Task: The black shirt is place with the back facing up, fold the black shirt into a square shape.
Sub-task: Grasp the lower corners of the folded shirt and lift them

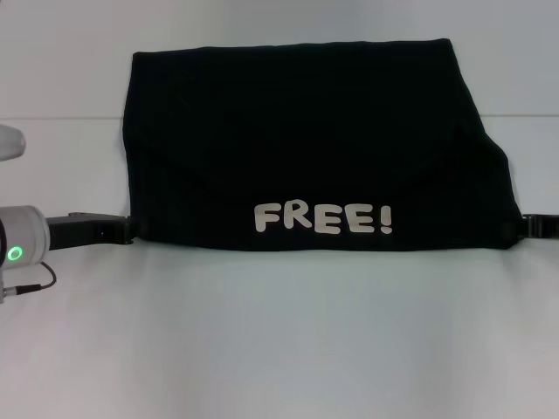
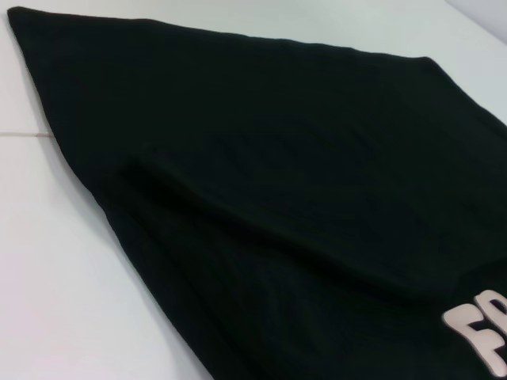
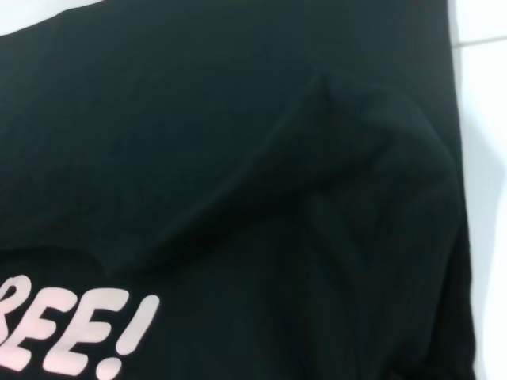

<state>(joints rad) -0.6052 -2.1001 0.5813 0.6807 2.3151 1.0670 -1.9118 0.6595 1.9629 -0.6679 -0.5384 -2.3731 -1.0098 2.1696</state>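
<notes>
The black shirt (image 1: 306,144) lies flat on the white table (image 1: 279,340), folded into a wide block. It sits in the far half of the table, roughly centred before me. White "FREE!" lettering (image 1: 323,218) faces up along its near edge, just right of centre. The far edge runs straight; the near edge runs nearly straight. On my right side the shirt bulges outward to a blunt corner, and a soft diagonal ridge crosses the cloth there. A thin seam in the table passes under the shirt's far part.

My left gripper (image 1: 118,230) is low at the shirt's near left corner, its dark tip touching or just at the cloth edge. Its fingers are closed; tip and shirt are both black and run together. The pale wrist housing behind it shows a green light (image 1: 15,254).

My right gripper (image 1: 537,226) is at the shirt's near right corner, only a dark stub showing at the frame edge. Same there: its fingers are closed.

From my left wrist the shirt (image 2: 277,198) fills most of the view, with one long raised fold and the start of the lettering (image 2: 479,332).

From my right wrist, cloth (image 3: 238,158) nearly everywhere, a raised hump of fabric, the end of the lettering (image 3: 79,332), a sliver of table (image 3: 483,119).
</notes>
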